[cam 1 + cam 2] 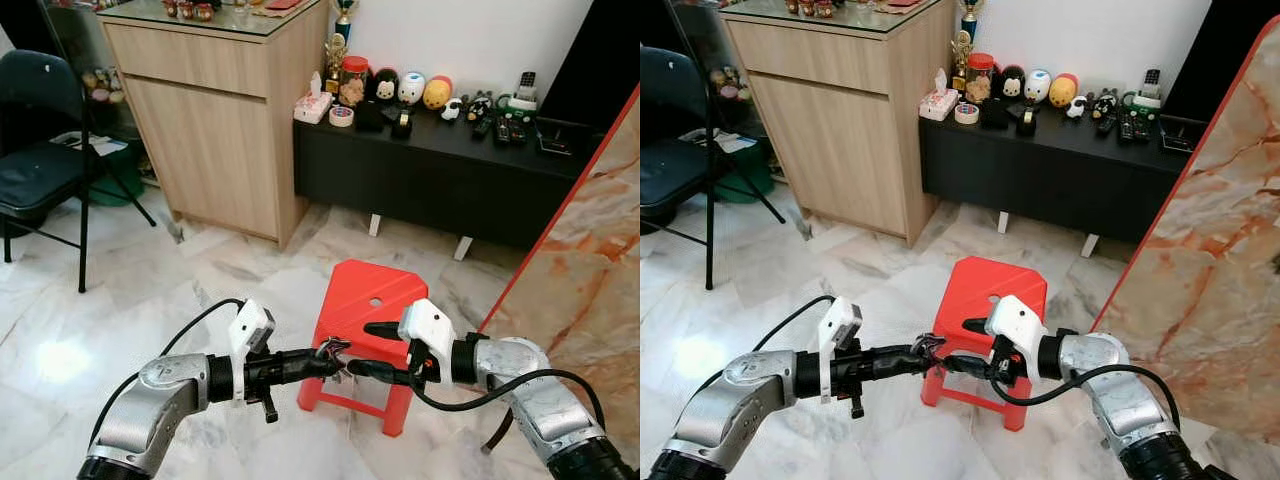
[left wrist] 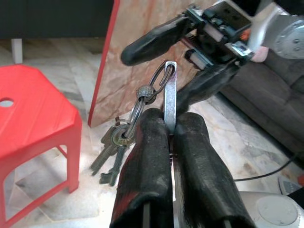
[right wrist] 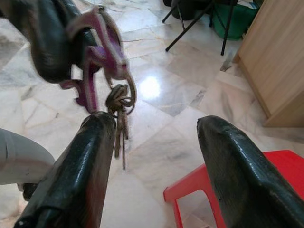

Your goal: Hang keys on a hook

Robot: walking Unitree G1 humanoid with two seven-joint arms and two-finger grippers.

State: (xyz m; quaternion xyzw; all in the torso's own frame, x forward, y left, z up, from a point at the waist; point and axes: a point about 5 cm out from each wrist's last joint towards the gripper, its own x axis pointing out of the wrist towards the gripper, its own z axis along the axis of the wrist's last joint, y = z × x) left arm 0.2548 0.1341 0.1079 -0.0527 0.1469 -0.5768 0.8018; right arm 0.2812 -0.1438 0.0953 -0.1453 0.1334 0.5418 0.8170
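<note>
The left hand (image 1: 325, 358) is closed tight on the flat metal clip (image 2: 169, 97) of a bunch of keys (image 2: 114, 142), pinching it between both fingers (image 2: 145, 156). The keys hang loose from a ring below and beside the clip, in mid-air above the marble floor (image 1: 200, 270), just in front of a red stool (image 1: 365, 295). The right hand (image 1: 372, 348) faces the left one with its fingers (image 3: 78, 161) spread wide, one finger touching or almost touching the ring side of the bunch, the other well apart; it grips nothing.

It looks like a hand-over, or a re-grip, between the two hands. No hook can be made out, so hanging is probably some way off.

The main risk is a drop. If the left hand lets go before the right one has closed on something solid, the bunch falls to the floor or onto the stool. The keys swing freely, so the right hand could close on a dangling key rather than the ring or clip, giving a weak hold that slips. Closing too near the left fingers could also jam the two hands together.
</note>
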